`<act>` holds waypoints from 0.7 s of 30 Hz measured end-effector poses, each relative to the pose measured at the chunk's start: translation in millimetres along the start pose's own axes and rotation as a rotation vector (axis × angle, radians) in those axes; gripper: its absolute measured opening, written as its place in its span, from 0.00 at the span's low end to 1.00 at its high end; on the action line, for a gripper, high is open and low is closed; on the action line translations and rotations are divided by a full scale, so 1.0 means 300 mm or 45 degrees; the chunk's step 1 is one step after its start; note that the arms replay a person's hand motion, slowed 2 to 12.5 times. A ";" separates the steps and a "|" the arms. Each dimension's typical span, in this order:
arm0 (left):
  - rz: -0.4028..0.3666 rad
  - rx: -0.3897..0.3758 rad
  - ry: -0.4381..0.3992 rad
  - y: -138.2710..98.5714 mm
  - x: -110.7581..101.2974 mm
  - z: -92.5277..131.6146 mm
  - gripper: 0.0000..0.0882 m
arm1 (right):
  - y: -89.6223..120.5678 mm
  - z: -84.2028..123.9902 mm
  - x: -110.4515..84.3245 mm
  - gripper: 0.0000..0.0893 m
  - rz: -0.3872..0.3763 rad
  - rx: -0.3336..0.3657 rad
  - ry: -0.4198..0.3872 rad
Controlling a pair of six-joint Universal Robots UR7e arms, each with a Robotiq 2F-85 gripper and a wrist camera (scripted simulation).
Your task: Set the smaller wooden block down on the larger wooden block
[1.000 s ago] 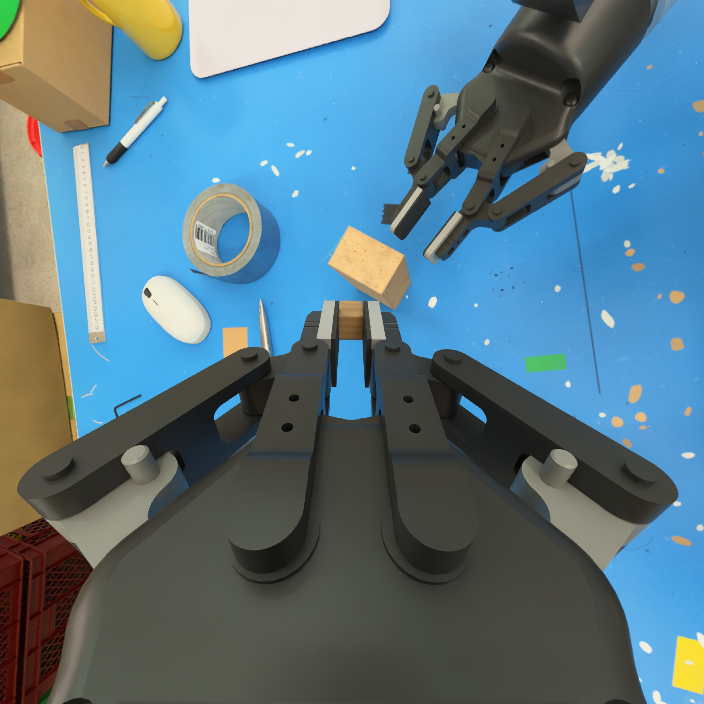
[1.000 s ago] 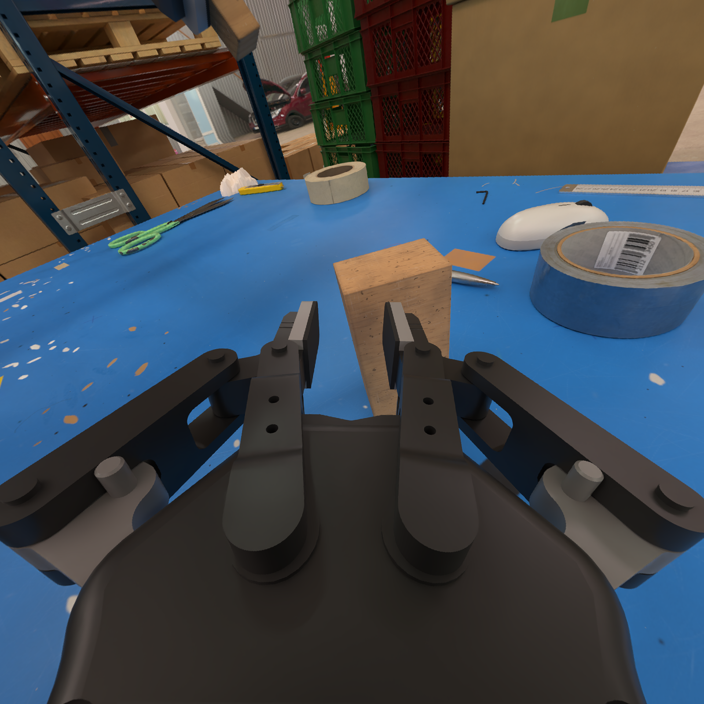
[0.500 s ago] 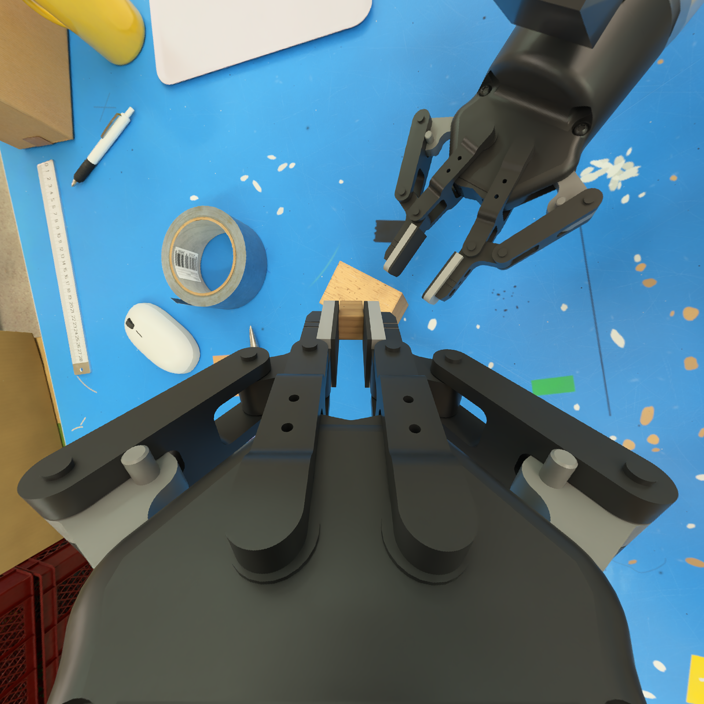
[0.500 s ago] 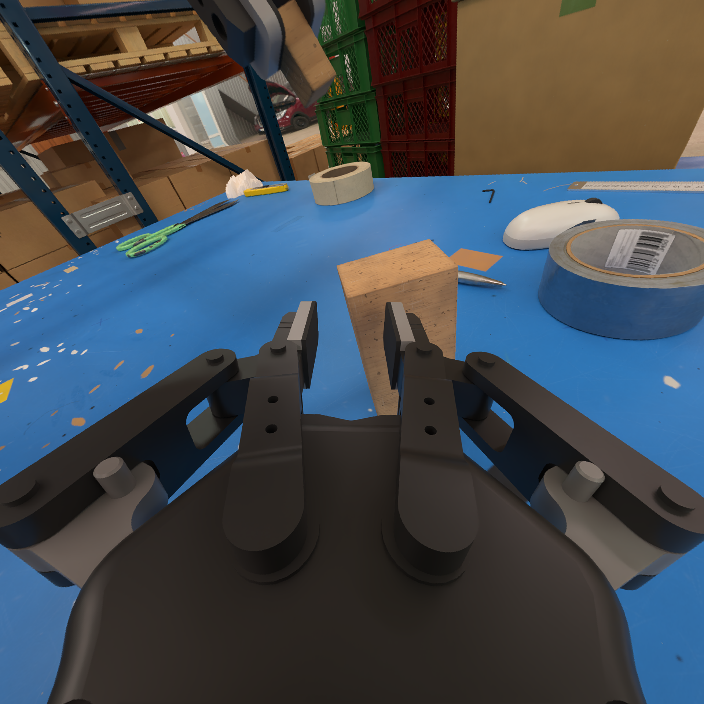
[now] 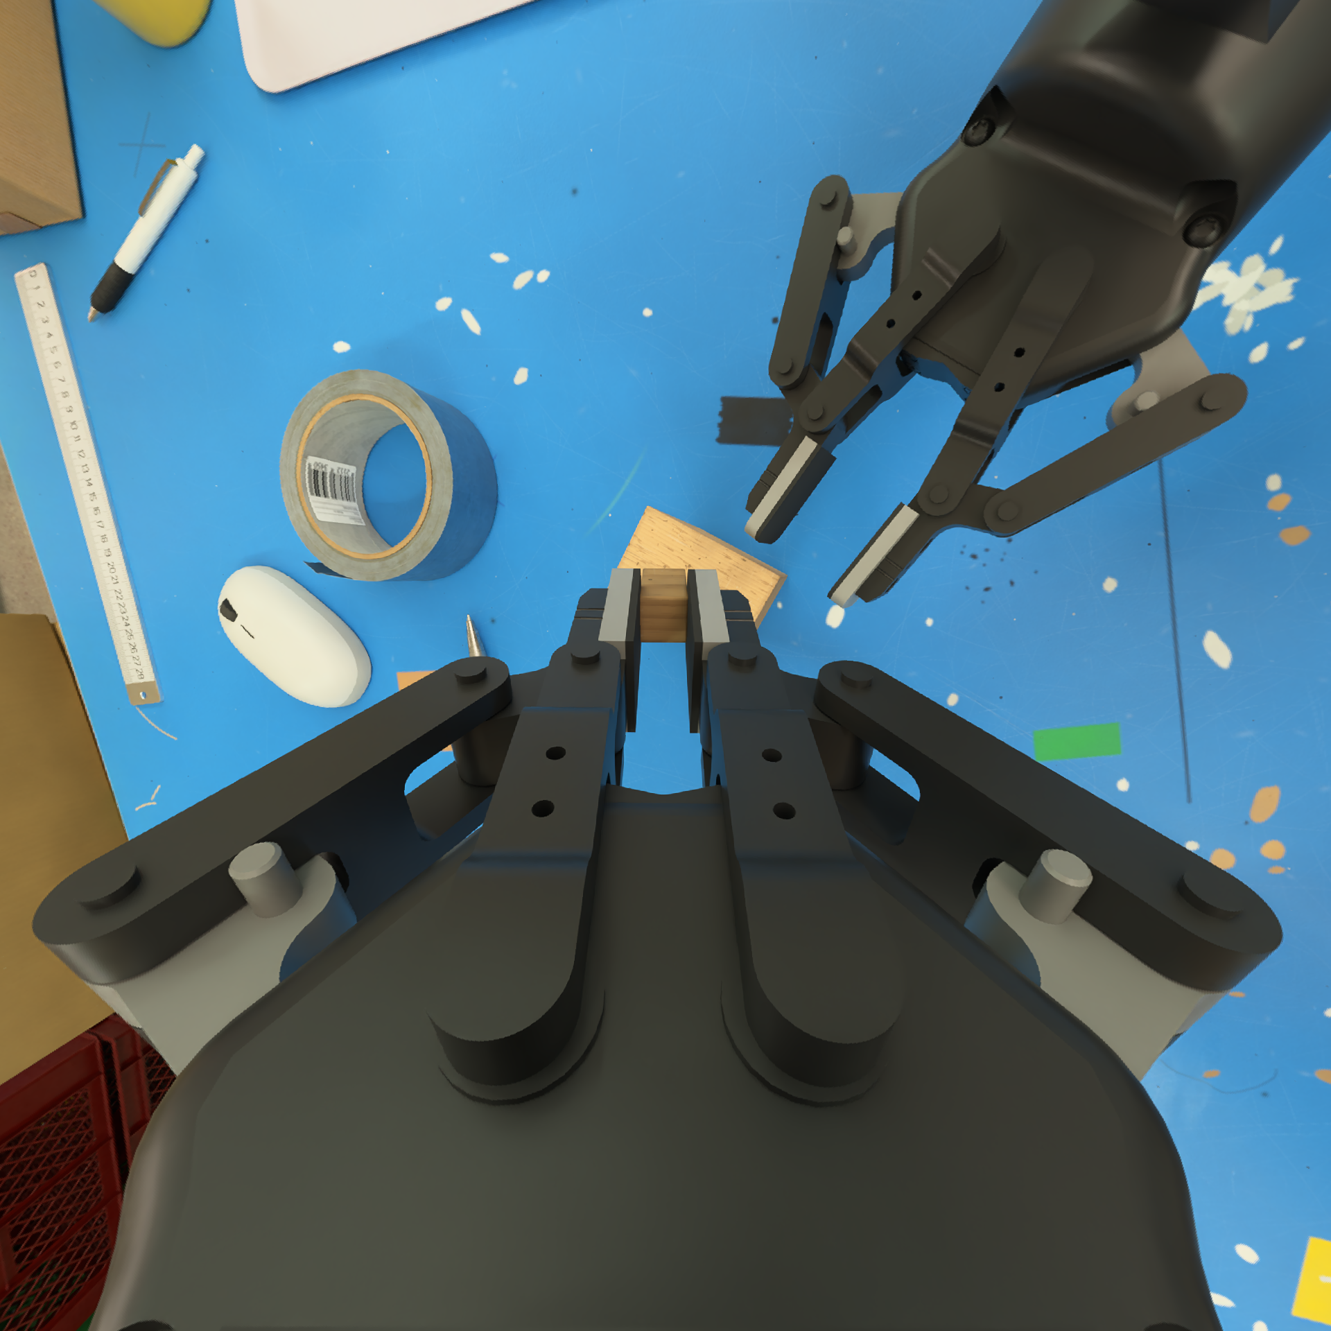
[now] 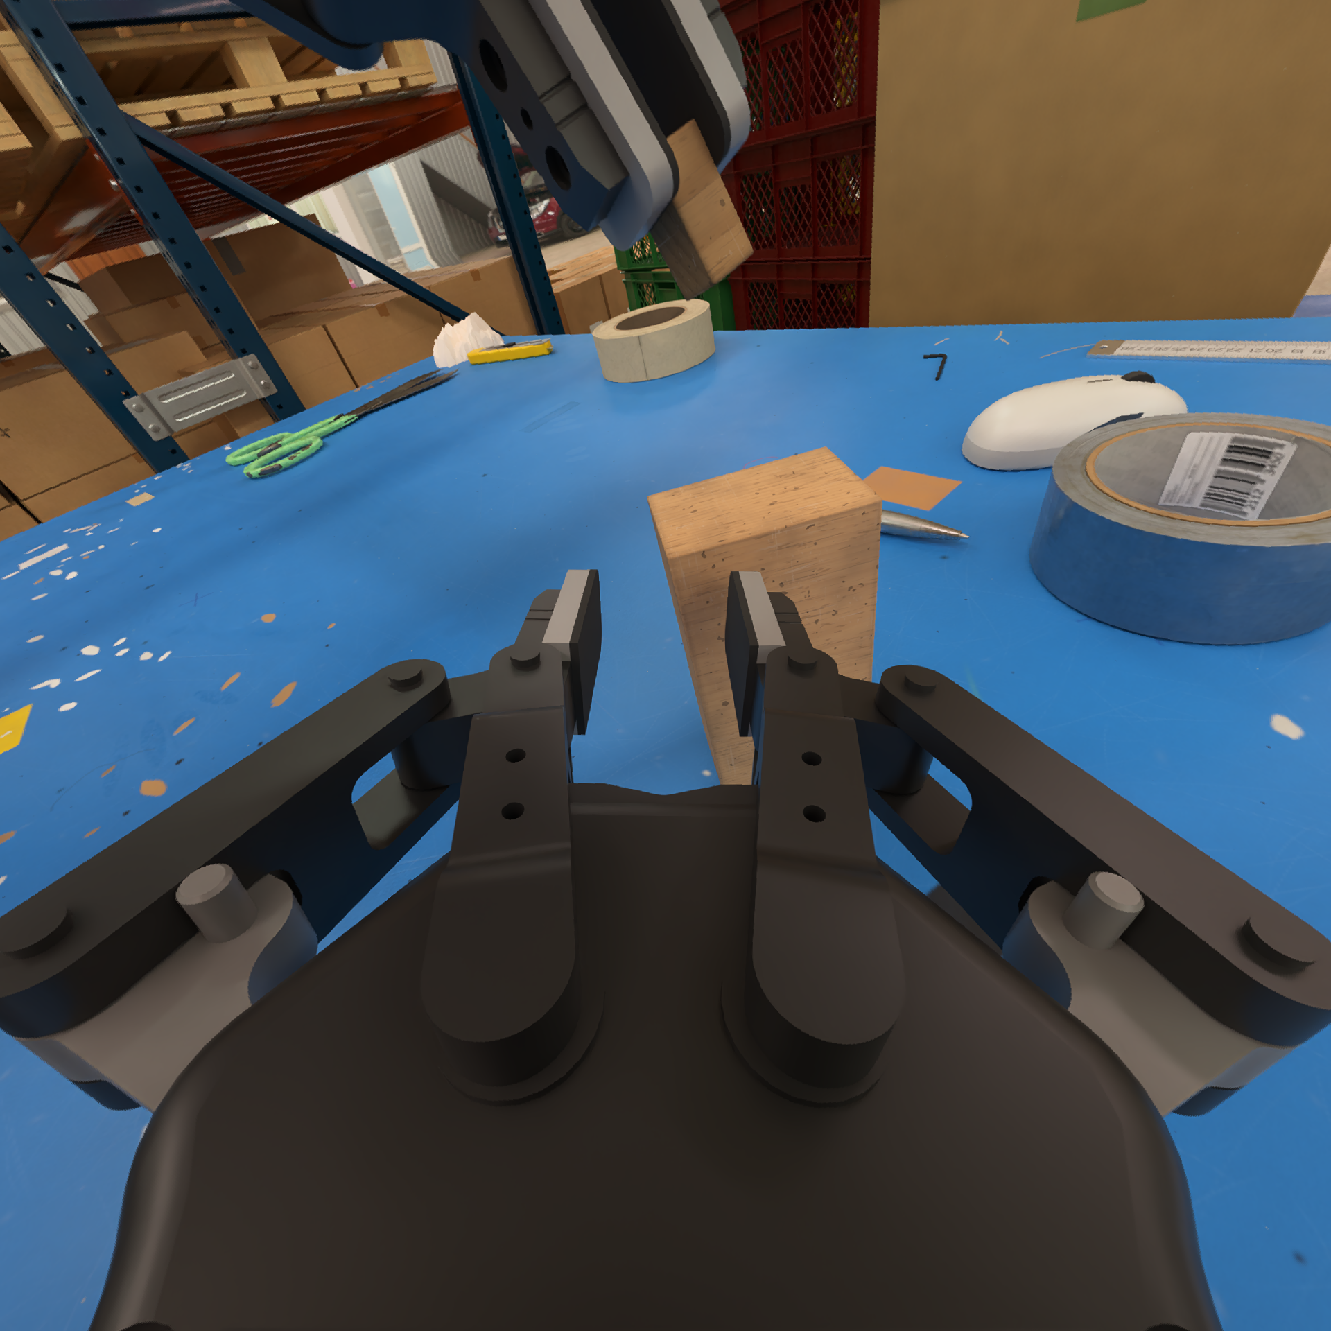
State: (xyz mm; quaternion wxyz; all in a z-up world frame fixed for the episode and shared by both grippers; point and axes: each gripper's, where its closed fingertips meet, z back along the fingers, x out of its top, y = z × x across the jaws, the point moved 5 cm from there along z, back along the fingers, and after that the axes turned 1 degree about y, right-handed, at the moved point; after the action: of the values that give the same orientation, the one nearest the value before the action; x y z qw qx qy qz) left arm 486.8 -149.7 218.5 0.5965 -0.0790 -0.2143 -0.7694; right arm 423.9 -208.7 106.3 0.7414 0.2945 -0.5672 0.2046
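Item one: my left gripper, fingers clamped on the smaller wooden block, held in the air above the larger wooden block, not touching it. Item two: the larger wooden block, upright on the blue table, my landmark. Item three: my right gripper, fingers parted and holding nothing, just beside that block on its near side. Beyond the block I list a metal pen tip, a white mouse and a blue tape roll; green scissors lie well apart to its left
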 end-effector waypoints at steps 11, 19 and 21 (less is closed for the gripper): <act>-0.006 -0.019 0.059 0.004 0.003 -0.038 0.13 | 0.001 0.002 -0.002 0.36 -0.006 0.001 -0.001; -0.003 -0.034 0.105 0.007 0.000 -0.058 0.13 | -0.001 0.004 -0.001 0.35 -0.017 0.005 -0.003; -0.004 -0.035 0.116 0.008 0.000 -0.061 0.13 | -0.002 0.005 -0.001 0.35 -0.021 0.006 -0.005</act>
State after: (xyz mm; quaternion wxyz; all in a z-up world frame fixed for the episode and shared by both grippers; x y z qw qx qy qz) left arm 491.7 -158.0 202.6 0.6032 -0.0515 -0.1765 -0.7761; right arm 423.2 -210.2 106.3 0.7414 0.3011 -0.5657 0.1992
